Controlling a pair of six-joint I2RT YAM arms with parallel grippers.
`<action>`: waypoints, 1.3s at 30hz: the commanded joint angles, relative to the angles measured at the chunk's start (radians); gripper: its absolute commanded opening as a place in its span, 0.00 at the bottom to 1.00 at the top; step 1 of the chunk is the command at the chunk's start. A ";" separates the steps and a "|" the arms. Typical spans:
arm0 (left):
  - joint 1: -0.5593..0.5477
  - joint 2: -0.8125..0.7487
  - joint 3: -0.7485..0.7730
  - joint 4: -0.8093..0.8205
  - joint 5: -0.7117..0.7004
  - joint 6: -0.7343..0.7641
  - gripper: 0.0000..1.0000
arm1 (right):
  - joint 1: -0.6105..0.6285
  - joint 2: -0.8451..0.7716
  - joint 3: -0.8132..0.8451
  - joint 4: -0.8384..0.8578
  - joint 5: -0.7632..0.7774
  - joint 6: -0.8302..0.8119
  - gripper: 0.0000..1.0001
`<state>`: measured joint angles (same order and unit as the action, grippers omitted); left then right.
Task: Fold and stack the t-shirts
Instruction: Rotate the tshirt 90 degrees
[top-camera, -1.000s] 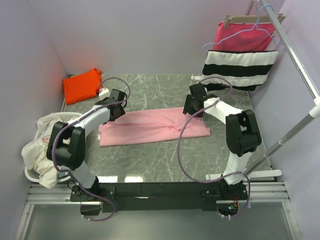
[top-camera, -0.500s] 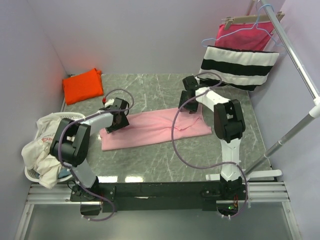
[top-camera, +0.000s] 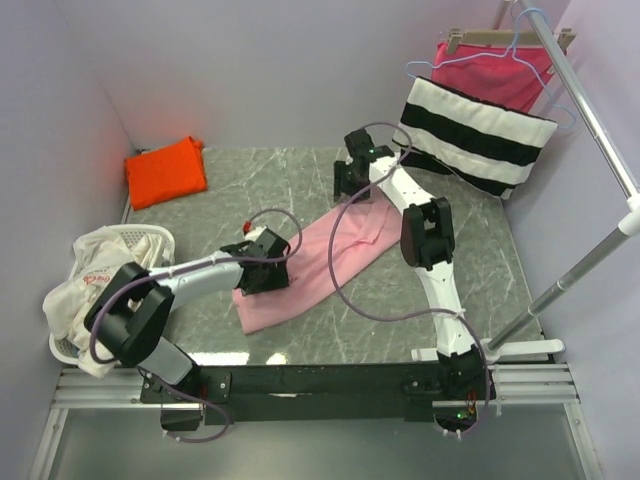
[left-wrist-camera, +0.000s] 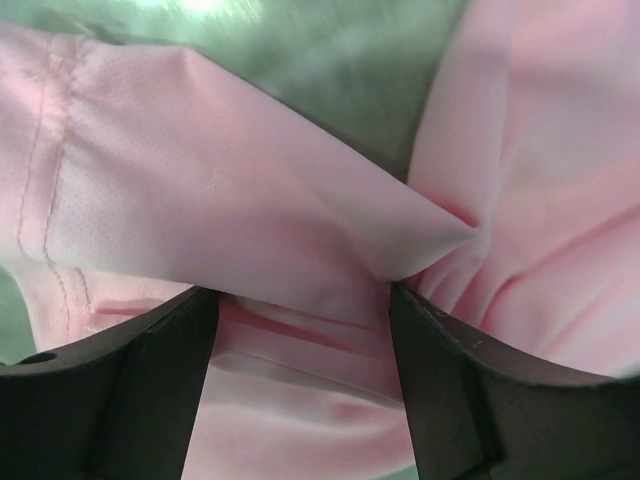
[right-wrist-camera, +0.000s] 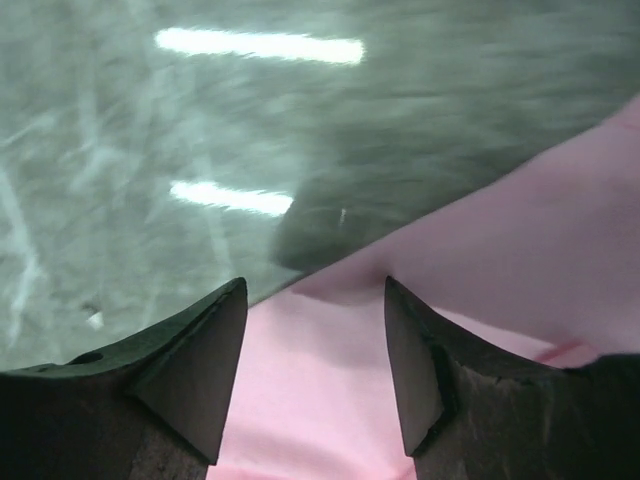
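Observation:
The light pink t-shirt (top-camera: 320, 262), folded into a long strip, lies diagonally across the marble table. My left gripper (top-camera: 262, 272) is down on its near left end. In the left wrist view the jaws (left-wrist-camera: 300, 300) stand apart with bunched pink cloth (left-wrist-camera: 200, 180) between them. My right gripper (top-camera: 352, 185) is down on the strip's far end. Its jaws (right-wrist-camera: 315, 285) also stand apart, over flat pink cloth (right-wrist-camera: 520, 230) at the strip's edge. The orange t-shirt (top-camera: 165, 172) lies folded at the far left corner, away from both grippers.
A black-and-white striped cloth (top-camera: 480, 135) and a magenta cloth on a hanger (top-camera: 495, 72) hang from the rail (top-camera: 590, 110) at the back right. A white basket (top-camera: 125, 235) holding pale clothes stands at the near left edge. Purple walls close in three sides.
The pink strip has swung from lying crosswise to lying diagonally. My left gripper came nearer and rightward with its end; my right gripper went farther back and left with the other end.

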<state>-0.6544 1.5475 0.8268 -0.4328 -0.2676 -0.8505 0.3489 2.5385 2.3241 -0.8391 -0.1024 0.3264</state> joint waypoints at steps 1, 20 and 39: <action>-0.044 -0.056 -0.066 -0.158 0.156 -0.085 0.74 | 0.044 -0.174 -0.151 0.181 -0.036 -0.082 0.65; -0.028 0.325 0.765 0.210 0.178 0.481 0.84 | 0.042 -1.064 -1.032 0.361 0.406 0.074 0.70; 0.022 0.914 1.264 0.192 0.844 0.542 0.78 | 0.143 -1.299 -1.450 0.420 -0.022 0.172 0.70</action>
<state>-0.6319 2.3928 2.0026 -0.2508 0.4244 -0.3214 0.4438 1.1923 0.8684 -0.4797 -0.0223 0.4828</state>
